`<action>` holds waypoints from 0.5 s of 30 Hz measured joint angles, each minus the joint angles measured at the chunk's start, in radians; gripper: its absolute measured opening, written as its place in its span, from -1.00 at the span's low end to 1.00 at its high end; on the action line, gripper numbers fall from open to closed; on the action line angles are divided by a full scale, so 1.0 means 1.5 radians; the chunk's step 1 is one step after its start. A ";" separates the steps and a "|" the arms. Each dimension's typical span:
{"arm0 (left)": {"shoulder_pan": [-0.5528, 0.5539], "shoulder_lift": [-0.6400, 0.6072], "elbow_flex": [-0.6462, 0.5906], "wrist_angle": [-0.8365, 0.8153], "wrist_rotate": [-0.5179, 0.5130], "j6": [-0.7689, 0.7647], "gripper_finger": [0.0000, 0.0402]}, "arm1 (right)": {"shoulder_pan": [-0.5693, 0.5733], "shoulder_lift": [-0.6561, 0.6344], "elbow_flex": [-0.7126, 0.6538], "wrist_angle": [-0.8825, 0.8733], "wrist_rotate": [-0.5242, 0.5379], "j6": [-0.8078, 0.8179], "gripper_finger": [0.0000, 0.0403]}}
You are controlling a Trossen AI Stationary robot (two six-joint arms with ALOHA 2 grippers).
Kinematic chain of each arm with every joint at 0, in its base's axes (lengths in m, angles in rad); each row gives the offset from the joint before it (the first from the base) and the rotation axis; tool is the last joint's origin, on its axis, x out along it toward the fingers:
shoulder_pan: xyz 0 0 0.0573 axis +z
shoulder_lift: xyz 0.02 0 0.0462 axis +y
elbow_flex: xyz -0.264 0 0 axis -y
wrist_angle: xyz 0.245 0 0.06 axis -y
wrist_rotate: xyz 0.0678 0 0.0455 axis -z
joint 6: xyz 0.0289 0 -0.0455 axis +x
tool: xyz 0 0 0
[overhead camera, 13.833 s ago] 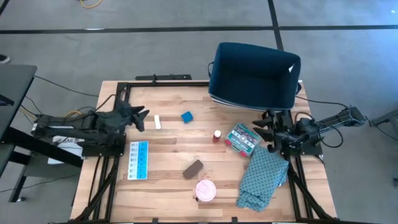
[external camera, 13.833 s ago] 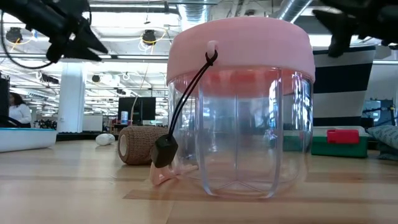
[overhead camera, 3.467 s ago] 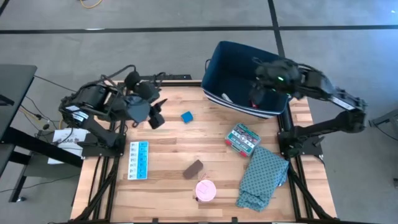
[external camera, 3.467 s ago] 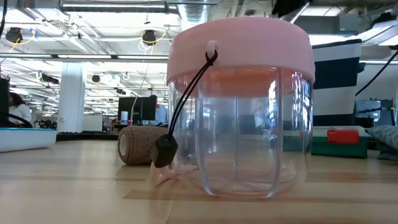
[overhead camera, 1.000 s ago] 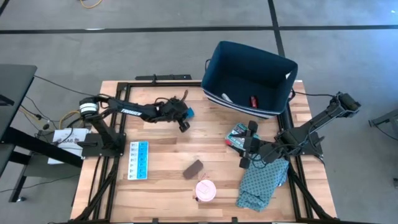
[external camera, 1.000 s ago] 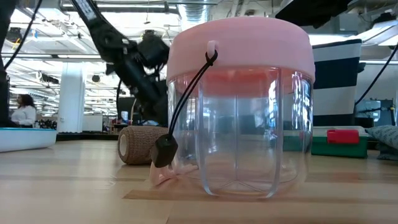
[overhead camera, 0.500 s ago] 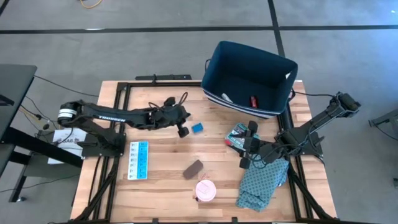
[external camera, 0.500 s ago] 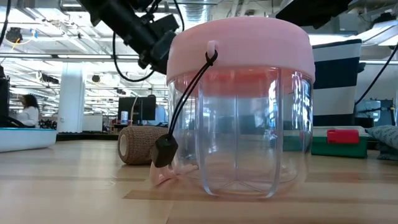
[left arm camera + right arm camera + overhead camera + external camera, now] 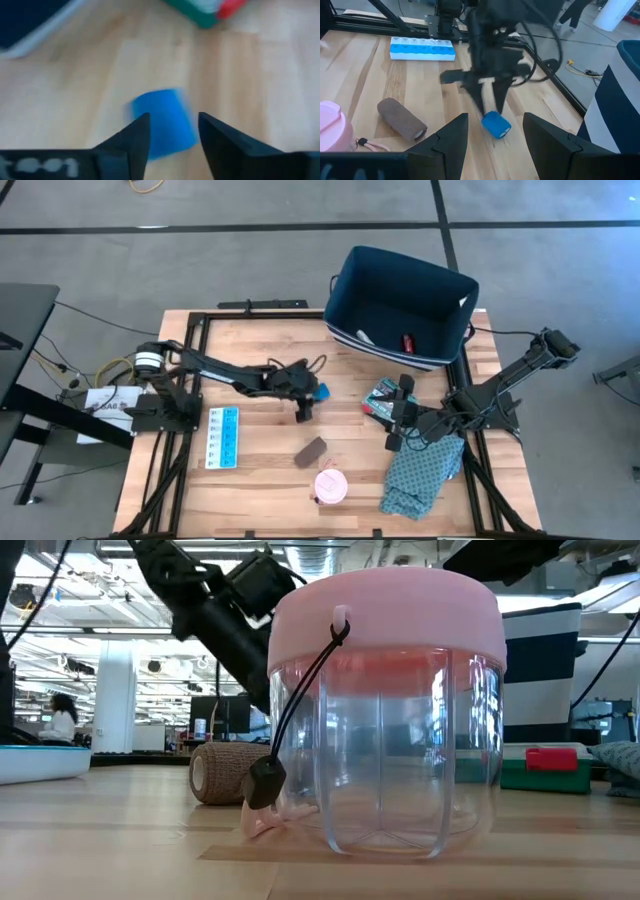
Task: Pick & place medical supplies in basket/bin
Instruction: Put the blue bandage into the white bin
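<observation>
My left gripper (image 9: 308, 398) reaches across the table's middle, open and pointing down. The blue cube (image 9: 162, 124) shows between its fingertips. In the right wrist view the cube (image 9: 496, 124) sits under the tips (image 9: 490, 102), on or just above the wood. My right gripper (image 9: 495, 145) is open, raised at the table's right beside the green-red box (image 9: 383, 395). The navy bin (image 9: 345, 300) stands at the far right with the white tube (image 9: 365, 337) and red bottle (image 9: 408, 341) inside. My left gripper comes at the blue cube from above, one finger (image 9: 137, 132) on each side of its top (image 9: 492, 116). I cannot tell whether the fingers touch it. The cube looks smeared against the sharp fingers.
The light-blue pill organizer (image 9: 222, 437) lies near the left. The brown oblong (image 9: 311, 450) and the pink-lidded clear jar (image 9: 331, 485) sit toward the near edge. The teal cloth (image 9: 425, 465) lies at the near right. Bare wood shows between cube and box.
My left arm has stretched farther toward the table's right and near edge, and its gripper has come down lower. The blue cube has shifted with it, from the far middle toward the right and nearer. My right arm has shifted and come down a little, and its gripper has opened wider.
</observation>
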 joint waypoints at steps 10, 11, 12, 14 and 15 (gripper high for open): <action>0.001 0.066 0.003 0.041 -0.127 0.040 0.09 | -0.001 0.000 0.000 -0.003 0.000 -0.001 -0.09; 0.004 0.066 0.002 0.037 -0.144 0.040 0.09 | -0.001 0.000 0.000 -0.003 0.000 -0.001 -0.09; 0.007 0.067 0.001 0.032 -0.163 0.040 0.09 | -0.001 0.000 0.000 -0.005 0.000 -0.001 -0.09; 0.018 0.070 -0.001 0.022 -0.181 0.026 0.10 | -0.001 0.000 0.000 -0.005 -0.001 -0.001 -0.09; 0.025 0.070 -0.001 0.017 -0.177 0.019 0.10 | -0.001 0.000 0.000 -0.005 -0.001 0.000 -0.09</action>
